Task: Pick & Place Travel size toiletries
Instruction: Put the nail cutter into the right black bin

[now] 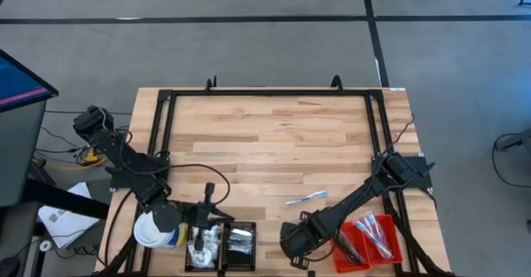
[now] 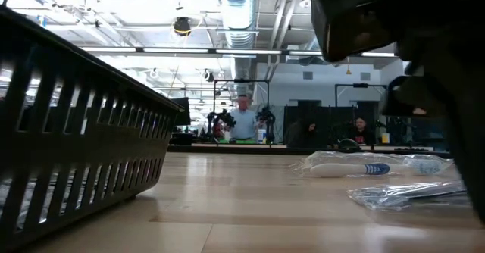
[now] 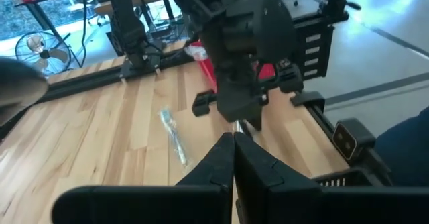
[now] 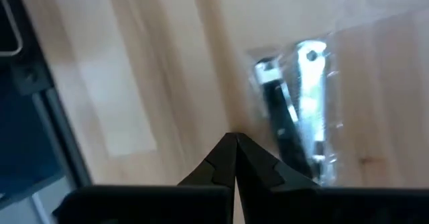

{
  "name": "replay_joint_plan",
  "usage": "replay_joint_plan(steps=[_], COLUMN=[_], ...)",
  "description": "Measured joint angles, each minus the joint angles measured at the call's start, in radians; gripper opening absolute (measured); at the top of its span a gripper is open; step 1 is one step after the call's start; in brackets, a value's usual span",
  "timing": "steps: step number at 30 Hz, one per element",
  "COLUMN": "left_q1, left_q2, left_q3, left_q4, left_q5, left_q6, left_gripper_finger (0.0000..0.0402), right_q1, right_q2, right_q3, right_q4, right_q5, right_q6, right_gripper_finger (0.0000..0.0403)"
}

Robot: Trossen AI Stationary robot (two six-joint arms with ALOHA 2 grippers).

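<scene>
Partly sorted: packets fill the black tray under my shut, empty left hand; my right hand, pinched empty, hangs beside a wrapped stick loose on the surface.

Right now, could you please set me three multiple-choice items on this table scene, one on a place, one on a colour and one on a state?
1. Where does the clear-wrapped toothbrush lie?
A. in the red tray
B. on the bare wooden table between the arms
C. inside the black tray

2. What colour is the tray beside the right arm?
A. red
B. green
C. yellow

3. How does the right pincer stand?
A. wide open
B. shut on the toothbrush
C. shut, holding nothing

Answers:
1. B: the high view shows it on the wooden table, clear of both trays.
2. A: the high view shows a red tray at the table's right front corner.
3. C: its wrist view shows the fingertips meeting at a point, with a wrapped packet lying on the wood beyond them.
</scene>
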Motion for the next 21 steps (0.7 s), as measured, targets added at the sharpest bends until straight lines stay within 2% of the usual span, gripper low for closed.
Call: replay_joint_plan(steps=[4, 10, 17, 21], left_q1=[0.004, 0.007, 0.007, 0.007], left_q2=[0.000, 0.000, 0.000, 0.000], left_q3=[-0.006, -0.007, -0.007, -0.007], left_q4=[0.008, 0.010, 0.015, 0.017], left_q5=[0.001, 0.001, 0.001, 0.000], left_q6=[0.000, 0.000, 0.003, 0.003], left_gripper_finger=[0.0000, 0.0000, 0.0000, 0.0000], right_q1=[-0.014, -0.031, -0.021, -0.001], right_q2=[0.000, -0.005, -0.112, -0.142], right_q3=[0.001, 0.002, 0.001, 0.001], right_q4=[-0.005, -0.032, -0.153, -0.202], right_q5=[0.081, 0.129, 0.268, 0.260], right_q6=[0.001, -0.008, 0.045, 0.089], right_gripper_finger=[0.0000, 0.0000, 0.0000, 0.0000])
